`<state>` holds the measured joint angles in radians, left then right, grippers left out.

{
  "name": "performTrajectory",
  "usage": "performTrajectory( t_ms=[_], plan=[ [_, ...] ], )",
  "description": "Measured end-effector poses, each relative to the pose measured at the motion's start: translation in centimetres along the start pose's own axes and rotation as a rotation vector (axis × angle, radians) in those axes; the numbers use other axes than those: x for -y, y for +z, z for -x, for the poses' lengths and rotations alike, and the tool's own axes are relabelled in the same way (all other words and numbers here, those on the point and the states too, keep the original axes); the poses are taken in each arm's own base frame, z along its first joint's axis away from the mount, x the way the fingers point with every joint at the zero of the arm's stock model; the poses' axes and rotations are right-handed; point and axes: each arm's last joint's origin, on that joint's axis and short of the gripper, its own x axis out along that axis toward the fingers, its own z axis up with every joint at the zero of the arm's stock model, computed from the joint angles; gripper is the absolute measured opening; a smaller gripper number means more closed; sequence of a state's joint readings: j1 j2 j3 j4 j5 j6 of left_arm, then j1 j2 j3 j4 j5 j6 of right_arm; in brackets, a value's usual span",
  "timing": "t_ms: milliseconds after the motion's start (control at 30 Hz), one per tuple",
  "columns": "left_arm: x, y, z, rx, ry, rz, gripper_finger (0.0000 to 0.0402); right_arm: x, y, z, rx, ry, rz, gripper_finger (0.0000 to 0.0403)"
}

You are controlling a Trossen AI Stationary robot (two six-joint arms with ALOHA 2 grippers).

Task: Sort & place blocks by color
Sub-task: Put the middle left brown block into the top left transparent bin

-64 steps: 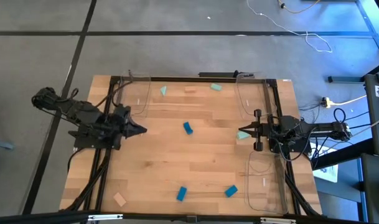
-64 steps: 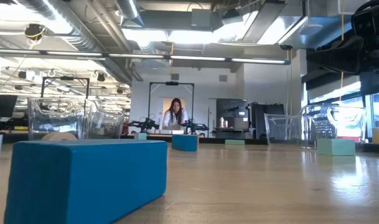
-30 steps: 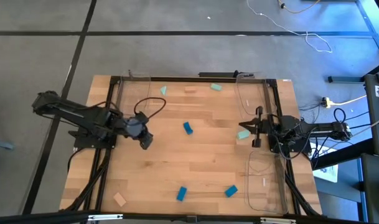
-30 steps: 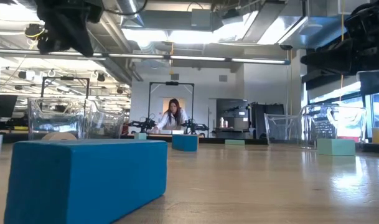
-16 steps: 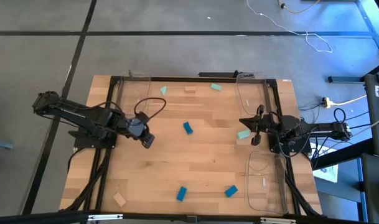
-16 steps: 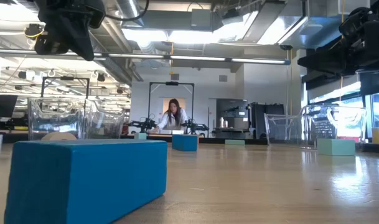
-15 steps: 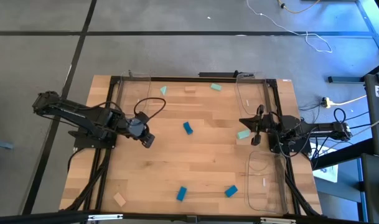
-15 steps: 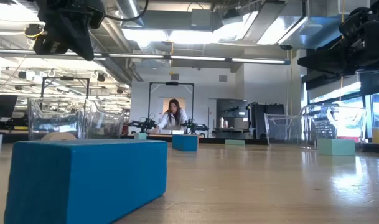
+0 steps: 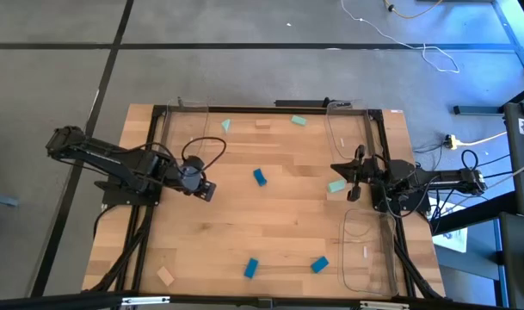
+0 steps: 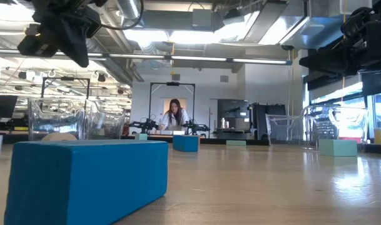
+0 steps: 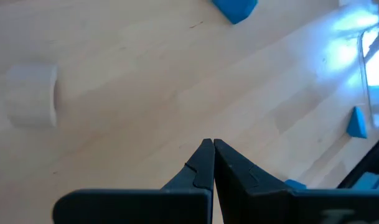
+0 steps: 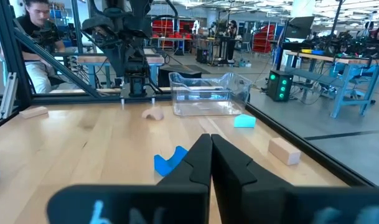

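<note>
Small blocks lie flat and scattered on the wooden table (image 9: 270,224). Blue ones are at the middle (image 9: 260,177) and near the front edge (image 9: 251,268) (image 9: 319,265). Mint ones lie at the back (image 9: 226,126) (image 9: 298,120) and at the right (image 9: 335,185). Tan ones sit at the back (image 9: 263,125) and the front left (image 9: 165,275). My left gripper (image 9: 208,193) hangs shut over the table's left part, slanting down at bare wood (image 11: 209,148). My right gripper (image 9: 335,166) is shut and level, above the right mint block (image 10: 337,147).
Clear plastic trays stand at the back left (image 9: 188,129), back right (image 9: 348,129) and front right (image 9: 365,250). A black frame runs along the table's edges (image 9: 270,108). Bare wood lies open between the blocks. A person sits at a bench far behind (image 10: 174,115).
My left gripper has come down and tilted from level to mostly downward while staying over the same spot. My right gripper has swung its tip a little toward the back. Both stay shut. No block has moved.
</note>
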<state>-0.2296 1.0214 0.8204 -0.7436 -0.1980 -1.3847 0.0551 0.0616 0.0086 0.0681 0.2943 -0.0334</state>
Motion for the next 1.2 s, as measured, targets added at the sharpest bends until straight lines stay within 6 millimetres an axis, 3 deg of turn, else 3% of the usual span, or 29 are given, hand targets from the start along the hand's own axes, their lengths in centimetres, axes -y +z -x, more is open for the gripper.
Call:
performTrajectory(
  t_ms=[500, 767, 1000, 1100, 1200],
  plan=[
    [-1.3, -0.1, 0.1, 0.006, 0.14, 0.053, 0.0009, 0.0, 0.0, 0.0, 0.0, 0.0, 0.001, 0.001],
    [-1.4, 0.0, 0.1, 0.025, 0.148, -0.032, 0.0095, 0.0, 0.0, 0.0, 0.0, 0.0, 0.001, 0.001],
    [-1.3, -0.1, 0.1, -0.019, 0.136, 0.065, 0.0177, 0.0, 0.0, 0.0, 0.0, 0.0, 0.001, 0.001],
    [-1.4, 0.1, -0.3, -0.002, 0.156, 0.124, 0.0199, 0.0, 0.0, 0.0, 0.0, 0.0, 0.001, 0.001],
    [-1.4, 0.3, -0.8, 0.012, 0.192, 0.074, 0.0208, 0.0, 0.0, 0.0, 0.0, 0.0, 0.001, 0.001]
  ],
)
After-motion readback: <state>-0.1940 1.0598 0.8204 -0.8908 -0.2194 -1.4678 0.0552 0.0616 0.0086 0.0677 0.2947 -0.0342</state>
